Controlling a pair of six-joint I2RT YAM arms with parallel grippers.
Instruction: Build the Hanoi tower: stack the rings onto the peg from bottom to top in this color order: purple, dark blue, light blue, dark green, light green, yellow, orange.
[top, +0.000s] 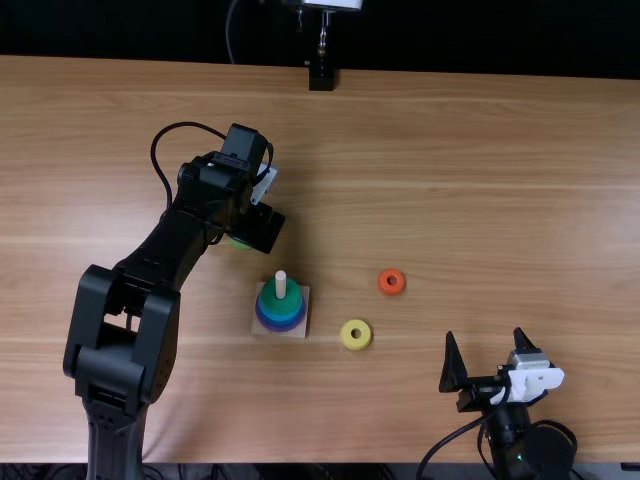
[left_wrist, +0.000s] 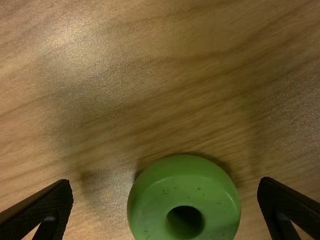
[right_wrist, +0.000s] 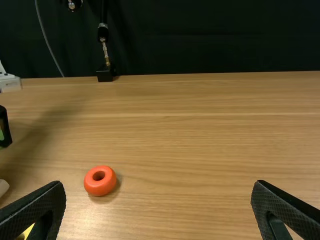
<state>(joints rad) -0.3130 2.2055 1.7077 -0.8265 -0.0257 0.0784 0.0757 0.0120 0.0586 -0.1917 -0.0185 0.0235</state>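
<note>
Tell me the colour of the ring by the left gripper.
The ring is green, seen best in the left wrist view.

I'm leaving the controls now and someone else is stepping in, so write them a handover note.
Left gripper: open, fingers either side of the light green ring, which lies on the table.
Right gripper: open and empty, near the table's near edge.
Done: dark green ring tops the stack on the peg, with blue and purple below it.
Left: light green, then the yellow ring, then the orange ring; both of those lie on the table, right of the peg.
</note>
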